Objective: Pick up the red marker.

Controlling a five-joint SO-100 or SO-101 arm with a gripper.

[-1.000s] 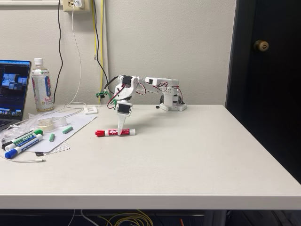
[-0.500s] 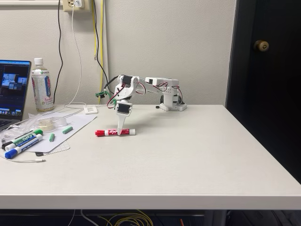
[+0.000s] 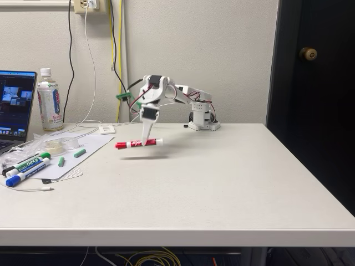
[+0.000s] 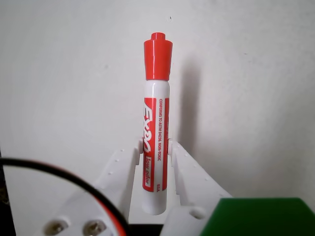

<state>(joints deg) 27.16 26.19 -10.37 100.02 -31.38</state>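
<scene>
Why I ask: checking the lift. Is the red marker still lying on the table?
No: in the fixed view the marker hangs clear above the table, clamped in the hand, its shadow below it.

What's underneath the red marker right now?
Bare white table and the marker's faint shadow; the red marker hangs clear in the gripper. The fingers hide part of its barrel.

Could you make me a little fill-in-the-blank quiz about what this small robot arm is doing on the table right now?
1. The gripper is shut on the red marker, which has a ____ cap.
2. In the fixed view the red marker hangs above the table, casting a ____ beneath it.
3. The brand word printed on its label in the wrist view is ____.
4. At the left of the fixed view, the bottle stands beside a ____.

Missing words: red; shadow; EXPO; laptop
</scene>
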